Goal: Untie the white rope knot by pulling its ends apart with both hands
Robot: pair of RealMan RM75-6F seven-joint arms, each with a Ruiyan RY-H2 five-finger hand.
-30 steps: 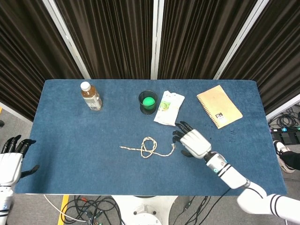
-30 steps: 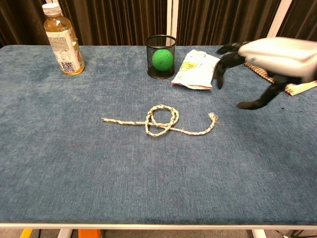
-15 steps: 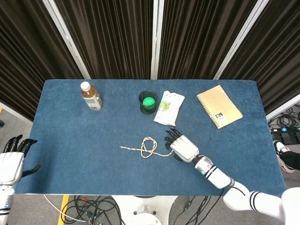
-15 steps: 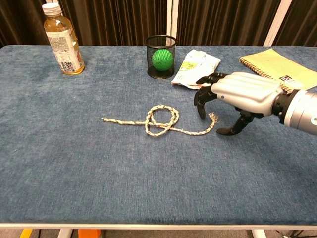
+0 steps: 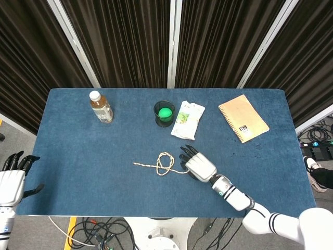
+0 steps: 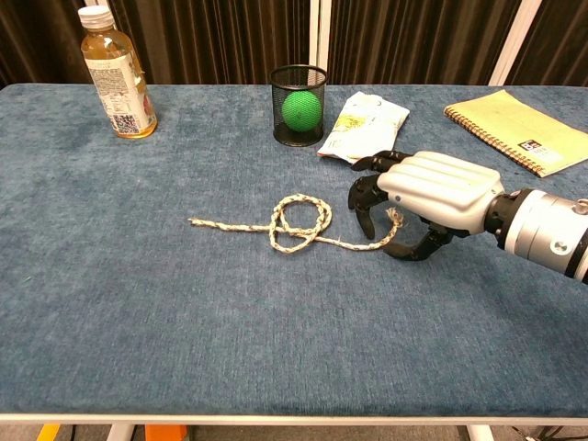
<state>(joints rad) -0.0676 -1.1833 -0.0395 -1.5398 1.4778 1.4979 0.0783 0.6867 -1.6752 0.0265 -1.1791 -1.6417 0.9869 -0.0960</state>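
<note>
Right hand [image 6: 424, 197]: positioned palm-down over the right end of the white rope [image 6: 296, 225], fingers [image 6: 360, 197] curled around the frayed tip, thumb low on the near side. The fingers do not yet pinch the rope (the tip is visible between them and the thumb).

Left hand [image 5: 12, 181]: off the left edge of the table [image 5: 78, 156], fingers spread, holding nothing, well apart from the rope.

White rope: lies near the middle of the table, a loose overhand loop with one tail pointing left and the other running right under the right hand.

Risk, slip: if the right hand closes beside the tail and not on it, a pull brings the hand away with no rope.

Risk, drag: with the left tail unheld, a pull to the right probably slides the whole rope across the cloth (the loop keeps its shape, the knot stays tied).

Risk, tightening: pulling both ends straight apart could cinch the loop down rather than open it.

Risk, neighbours: the snack packet [image 6: 365, 127] lies just behind the right hand; the mesh cup [image 6: 299, 91] with the green ball [image 6: 299, 109] stands near it. A sweeping withdrawal could nudge either.
</note>
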